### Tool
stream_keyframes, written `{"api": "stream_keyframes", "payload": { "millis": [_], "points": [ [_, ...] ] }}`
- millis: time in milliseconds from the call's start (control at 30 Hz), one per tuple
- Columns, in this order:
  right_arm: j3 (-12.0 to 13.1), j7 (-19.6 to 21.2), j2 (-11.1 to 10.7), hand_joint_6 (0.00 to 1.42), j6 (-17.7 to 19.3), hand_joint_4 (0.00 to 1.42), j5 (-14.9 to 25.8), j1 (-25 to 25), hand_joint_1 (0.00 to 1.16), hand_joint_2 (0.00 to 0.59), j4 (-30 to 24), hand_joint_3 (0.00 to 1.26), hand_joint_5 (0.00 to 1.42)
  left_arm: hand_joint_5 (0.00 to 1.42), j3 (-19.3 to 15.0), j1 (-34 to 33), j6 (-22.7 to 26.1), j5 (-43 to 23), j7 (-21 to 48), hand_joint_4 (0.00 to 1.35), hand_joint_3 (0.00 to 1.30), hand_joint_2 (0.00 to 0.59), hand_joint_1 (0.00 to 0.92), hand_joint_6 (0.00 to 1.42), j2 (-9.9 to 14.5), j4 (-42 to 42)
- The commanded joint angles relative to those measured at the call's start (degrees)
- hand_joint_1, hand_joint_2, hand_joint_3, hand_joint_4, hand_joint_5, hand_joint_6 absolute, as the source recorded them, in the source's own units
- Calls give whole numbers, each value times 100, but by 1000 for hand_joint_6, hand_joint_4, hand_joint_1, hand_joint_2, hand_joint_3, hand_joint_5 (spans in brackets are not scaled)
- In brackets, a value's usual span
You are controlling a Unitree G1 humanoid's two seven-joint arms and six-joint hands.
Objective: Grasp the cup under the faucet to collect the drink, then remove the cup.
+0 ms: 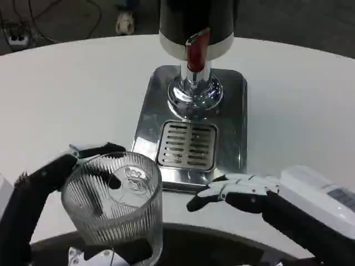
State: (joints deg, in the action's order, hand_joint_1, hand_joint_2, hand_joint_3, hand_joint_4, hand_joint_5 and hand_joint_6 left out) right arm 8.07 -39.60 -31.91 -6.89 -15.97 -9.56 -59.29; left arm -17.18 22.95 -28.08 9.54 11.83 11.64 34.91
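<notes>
A clear ribbed glass cup (116, 208) is held upright at the lower left by my left hand (83, 160), whose fingers wrap its rim and side. The cup sits left of and nearer than the dispenser's slotted drip grate (187, 145). The chrome faucet (195, 88) with a red handle (197, 50) stands above the steel base plate (230, 111). My right hand (233, 191) hovers above the table just in front of the base plate's near edge, fingers stretched leftward and holding nothing.
The round white table (66, 94) spreads around the dispenser. Its near edge curves along the bottom of the picture. Dark floor, cables and a shoe (125, 22) lie beyond the far edge.
</notes>
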Motion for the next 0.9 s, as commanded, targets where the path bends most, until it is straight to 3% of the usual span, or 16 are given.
{"api": "stream_keyframes", "payload": {
  "millis": [33,733,900],
  "points": [
    [12,-26,-5,123,-31,207,44,45,492,429,-71,311,143,884,-20,-49,36,-55,-114,808,726,125,733,882,9,131],
    [48,-1,44,128,65,207,41,-112,502,434,-71,311,144,884,-43,17,-33,-64,-159,808,726,125,733,882,-32,101],
    [73,0,50,128,113,207,55,-150,502,434,-71,312,144,884,-162,-260,-131,67,-247,808,726,125,733,882,85,-314]
  ]
}}
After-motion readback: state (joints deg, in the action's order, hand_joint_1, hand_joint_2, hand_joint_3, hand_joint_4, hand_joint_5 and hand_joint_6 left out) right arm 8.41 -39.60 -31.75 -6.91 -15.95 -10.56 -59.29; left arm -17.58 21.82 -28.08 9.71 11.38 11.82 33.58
